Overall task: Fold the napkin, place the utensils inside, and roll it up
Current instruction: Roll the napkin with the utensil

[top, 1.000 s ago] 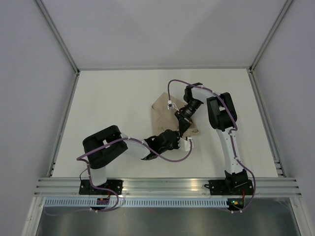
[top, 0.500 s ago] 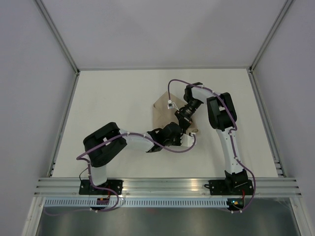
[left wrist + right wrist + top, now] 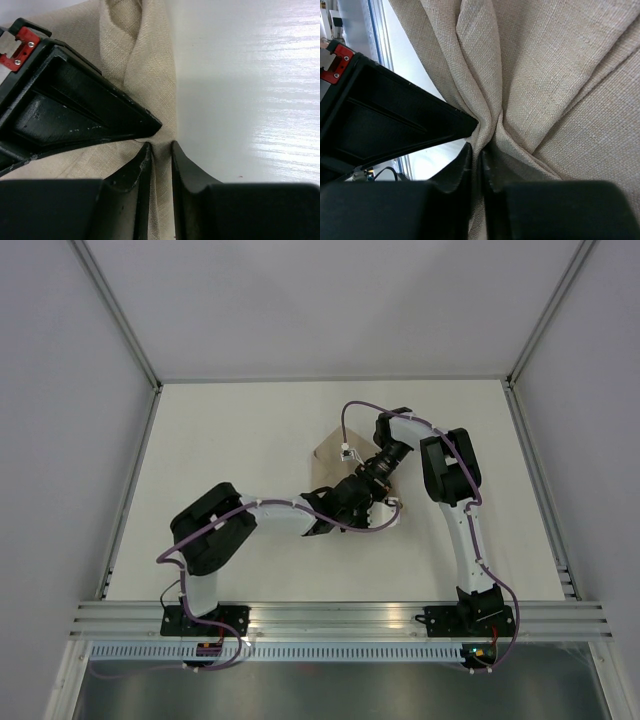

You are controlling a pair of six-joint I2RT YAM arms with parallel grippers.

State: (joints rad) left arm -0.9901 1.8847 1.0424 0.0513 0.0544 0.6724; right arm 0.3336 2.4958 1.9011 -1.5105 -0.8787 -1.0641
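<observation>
Beige napkin (image 3: 325,462): bunched on table (image 3: 230,460)
Left claw (image 3: 160,146): I'm pinching its edge
Right claw (image 3: 475,150): nipped tight on a pleat

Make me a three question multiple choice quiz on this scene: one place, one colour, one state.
1. Where on the table does the napkin lie? A. near its middle B. far left corner C. near right corner
2. What colour is the napkin? A. blue B. beige C. red
3. How is the right gripper? A. wide open B. shut on a napkin fold C. out of view
Answers: 1 A, the top view shows it mid-table; 2 B, both wrist views show beige weave; 3 B, its wrist view shows cloth pinched in it.
</observation>
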